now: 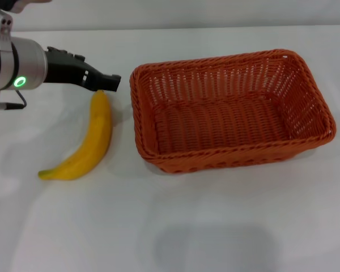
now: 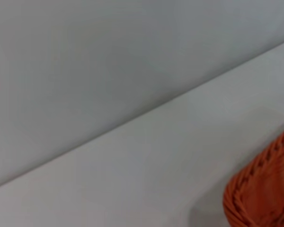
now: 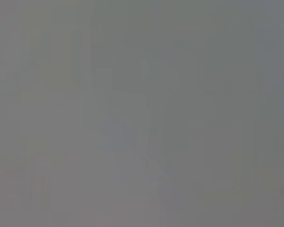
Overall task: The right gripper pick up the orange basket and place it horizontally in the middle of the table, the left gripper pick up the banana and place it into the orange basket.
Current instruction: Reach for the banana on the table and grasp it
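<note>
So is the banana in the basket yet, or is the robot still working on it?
Not yet. The orange basket already sits lengthwise near the middle of the table, so that part looks done. The left claw is just above the far end of the banana, which lies on the table beside the basket, not yet lifted. Left to do: grab the banana and put it in. The right claw is out of view.

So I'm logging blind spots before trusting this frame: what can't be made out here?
- Right gripper: in no view; the right wrist view is blank grey.
- Left gripper: fingers' state unclear in the head view; the tip overlaps the banana end, contact unclear.
- Orange basket: only a corner shows, cut by the left wrist view's edge.
</note>
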Controlling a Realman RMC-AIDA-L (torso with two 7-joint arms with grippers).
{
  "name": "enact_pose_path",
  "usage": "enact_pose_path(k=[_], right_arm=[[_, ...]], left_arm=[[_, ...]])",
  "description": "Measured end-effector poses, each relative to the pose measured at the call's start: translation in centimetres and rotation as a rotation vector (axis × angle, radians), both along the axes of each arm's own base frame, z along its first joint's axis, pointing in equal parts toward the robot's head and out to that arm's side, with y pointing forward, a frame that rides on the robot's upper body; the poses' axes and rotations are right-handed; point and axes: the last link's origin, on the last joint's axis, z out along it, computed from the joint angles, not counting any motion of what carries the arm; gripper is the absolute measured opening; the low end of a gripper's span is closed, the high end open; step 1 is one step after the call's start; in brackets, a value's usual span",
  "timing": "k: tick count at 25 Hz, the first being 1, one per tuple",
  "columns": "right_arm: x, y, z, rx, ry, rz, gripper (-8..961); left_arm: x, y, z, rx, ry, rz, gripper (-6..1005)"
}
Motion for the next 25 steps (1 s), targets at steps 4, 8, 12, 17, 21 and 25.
enact_pose_path(k=[4,8,12,17,21,25], right_arm=[[0.2,0.0,0.1,0.001,0.001,-0.010,801],[0.4,0.0,0.3,0.002,0.000,-0.018,801],[0.4,0.0,0.3,0.000,-0.003,-0.024,801],[0.4,0.2,0.2,-0.004,-0.007,-0.025,801],[0.3,0.2,0.2,-0.005,-0.007,-0.021,801],[0.3,0.2,0.2,-0.005,-0.006,-0.022,801]], left_arm=[[-0.1,-0.7,0.0,-0.032,0.018,0.035,806],[-0.3,-1.6,0.3,-0.035,0.022,0.057,806],[-0.8,-2.3,0.5,-0.023,0.087,0.097,805],[-1.5,-2.9,-0.2,-0.034,0.143,0.131,805],[-2.1,-3.2,-0.4,-0.030,0.145,0.147,804],[-2.2,-3.4,-0.6,-0.031,0.143,0.153,804]])
